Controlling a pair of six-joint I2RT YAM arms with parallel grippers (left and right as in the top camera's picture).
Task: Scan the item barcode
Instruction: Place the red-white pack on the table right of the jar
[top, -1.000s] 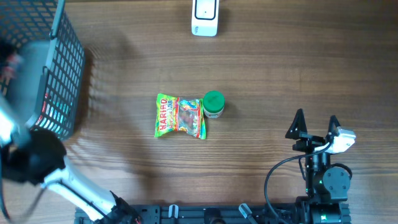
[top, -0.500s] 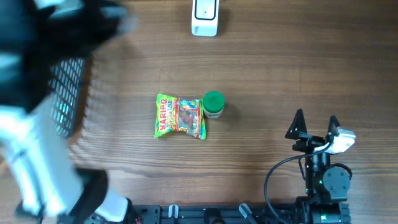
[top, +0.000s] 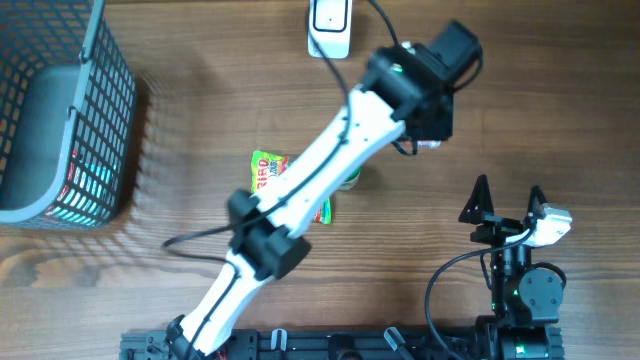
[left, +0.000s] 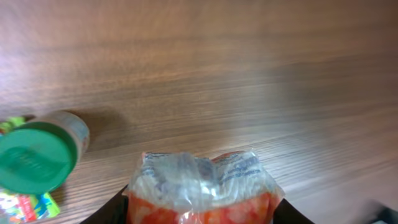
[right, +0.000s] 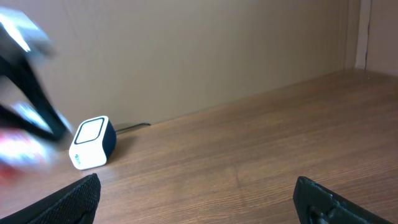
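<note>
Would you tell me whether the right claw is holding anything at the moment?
No, the right claw stands wide open, and only the wooden table shows between its two sides.

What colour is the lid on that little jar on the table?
Green; the lid shows best in the left wrist view.

Even bright light, soft shadows, wrist views blurred, perhaps motion
</note>
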